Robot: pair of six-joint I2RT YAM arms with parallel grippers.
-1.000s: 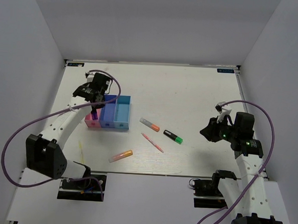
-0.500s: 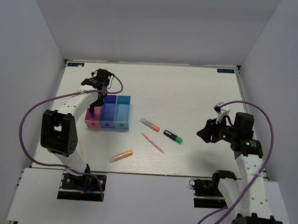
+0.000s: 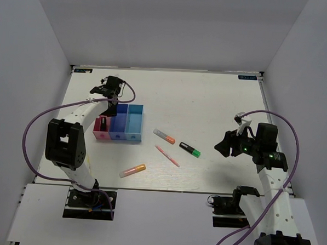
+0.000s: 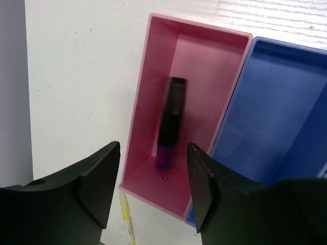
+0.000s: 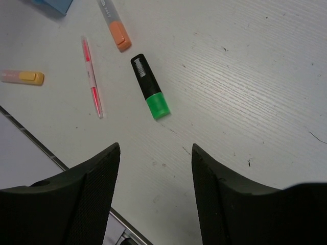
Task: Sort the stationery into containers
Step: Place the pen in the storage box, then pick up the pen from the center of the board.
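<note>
The three-compartment tray (image 3: 119, 137) stands at the left of the table. A purple-capped marker (image 4: 171, 122) lies alone in its pink compartment (image 4: 137, 127); it also shows in the top view (image 3: 103, 123). The dark blue compartment (image 4: 286, 117) shows nothing inside. My left gripper (image 4: 152, 149) is open and empty just above the pink compartment's end, seen in the top view (image 3: 111, 103). My right gripper (image 5: 154, 149) is open and empty above bare table, right of the black-and-green highlighter (image 5: 149, 87). The grey-and-orange marker (image 5: 113, 25), thin pink pen (image 5: 92, 76) and pink-and-orange marker (image 5: 21, 76) lie loose.
In the top view the loose items lie right of and in front of the tray: grey-and-orange (image 3: 164, 136), black-and-green (image 3: 189, 149), pink pen (image 3: 166, 155), pink-and-orange (image 3: 132, 170). A thin yellow pen (image 4: 126, 219) lies beside the tray's pink end. White walls close in the table.
My left gripper has let go of the purple-capped marker, which now lies in the pink compartment, and has moved lower. My right gripper has shifted slightly left.
</note>
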